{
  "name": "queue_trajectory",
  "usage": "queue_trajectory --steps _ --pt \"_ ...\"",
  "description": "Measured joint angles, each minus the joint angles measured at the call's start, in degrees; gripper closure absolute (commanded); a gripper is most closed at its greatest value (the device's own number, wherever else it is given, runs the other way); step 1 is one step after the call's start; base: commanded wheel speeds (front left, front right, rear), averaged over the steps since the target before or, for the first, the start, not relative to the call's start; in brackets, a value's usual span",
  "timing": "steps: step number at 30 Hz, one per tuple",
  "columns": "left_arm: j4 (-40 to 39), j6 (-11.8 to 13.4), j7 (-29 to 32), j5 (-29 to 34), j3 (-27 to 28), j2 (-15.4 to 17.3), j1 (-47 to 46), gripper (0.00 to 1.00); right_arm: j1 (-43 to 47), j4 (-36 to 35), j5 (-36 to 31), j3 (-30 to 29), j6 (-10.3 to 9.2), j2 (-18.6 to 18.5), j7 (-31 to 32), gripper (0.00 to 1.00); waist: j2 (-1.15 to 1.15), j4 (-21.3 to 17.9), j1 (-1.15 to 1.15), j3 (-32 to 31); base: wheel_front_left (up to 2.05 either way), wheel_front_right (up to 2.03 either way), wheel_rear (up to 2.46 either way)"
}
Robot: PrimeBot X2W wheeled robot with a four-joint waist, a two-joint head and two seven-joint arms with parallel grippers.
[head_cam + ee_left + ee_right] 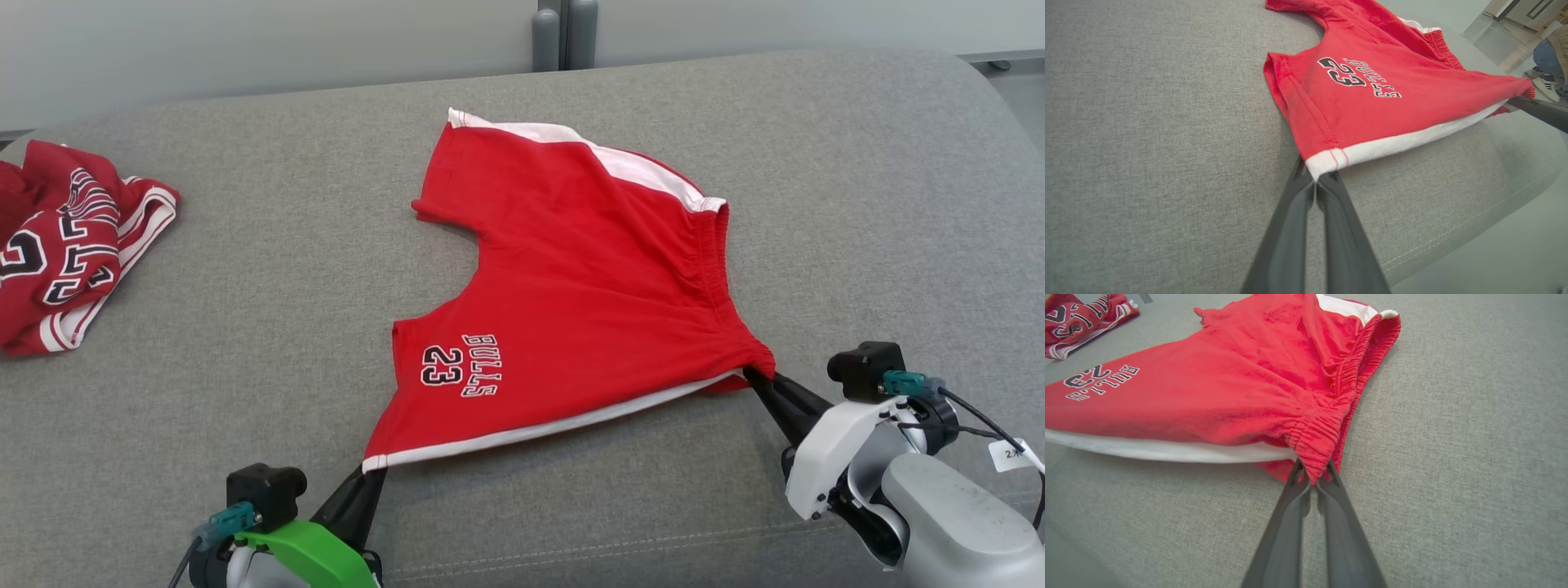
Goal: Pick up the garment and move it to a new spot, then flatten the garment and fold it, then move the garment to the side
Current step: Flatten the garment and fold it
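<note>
From the head view, the left tool (pixel 371 472) is pressed together on the white hem corner of the red shorts (pixel 571 286). The right tool (pixel 755 377) pinches their waistband end. The shorts lie mid-couch (pixel 245 408), their near edge stretched between the two tools. One second red garment (pixel 73 245) lies far left, cut off by the frame. In the left wrist view, the left tool (pixel 1315 179) nips the hem, and a person's shoe (pixel 1547 87) is partly cut off. In the right wrist view, the right tool (pixel 1312 479) grips bunched elastic, its tips hidden by cloth.
</note>
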Motion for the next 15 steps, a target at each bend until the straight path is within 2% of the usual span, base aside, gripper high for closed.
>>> queue_trajectory --steps 7,8,14,15 --pt "0.9 0.5 -0.5 0.6 -0.7 -1.3 0.5 1.0 0.8 0.3 -0.1 0.2 0.0 0.4 -0.6 1.0 0.0 -0.3 0.0 -0.2 0.0 0.0 0.0" --pt "1.3 0.5 -0.5 0.6 -0.7 -1.6 0.5 1.0 0.8 0.4 -0.4 0.5 0.0 0.4 -0.8 0.92 0.0 -0.3 0.0 -0.3 0.0 0.0 0.0" --pt "3.9 0.8 -0.5 1.9 -1.2 -2.1 0.5 1.0 1.3 1.0 -2.6 2.1 -0.01 0.5 -1.0 0.62 0.0 -0.5 0.0 -0.2 0.0 0.0 0.0" --pt "4.4 1.1 -0.6 2.1 -1.1 -2.1 0.5 1.0 1.3 1.2 -3.1 2.4 -0.02 0.5 -1.0 0.62 0.0 -0.6 0.0 -0.2 0.0 0.0 0.0"
